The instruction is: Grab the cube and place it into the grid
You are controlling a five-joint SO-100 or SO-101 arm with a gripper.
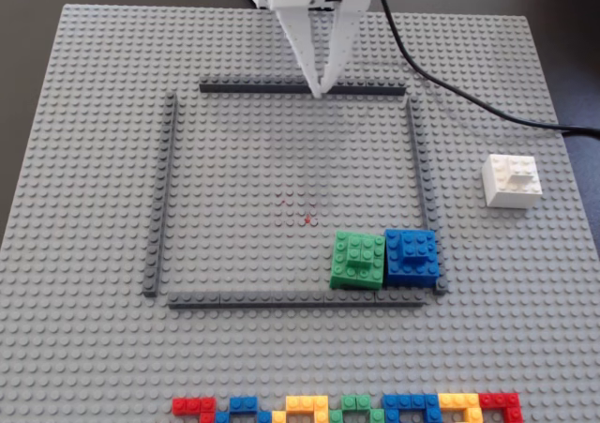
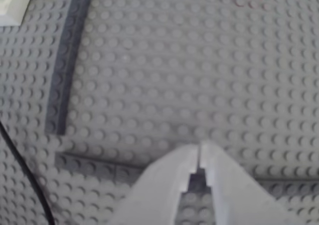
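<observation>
Fingers filled my wrist view, tips pressed together and empty, poised over the grid's far strip. I noted the cube outside the grid, well off toward the fixed view's right (about level with the grid's middle).

The baseplate was matt grey studded plastic. The cube, green block and blue block looked like smooth, slightly glossy plastic. The tool was matt white plastic.
</observation>
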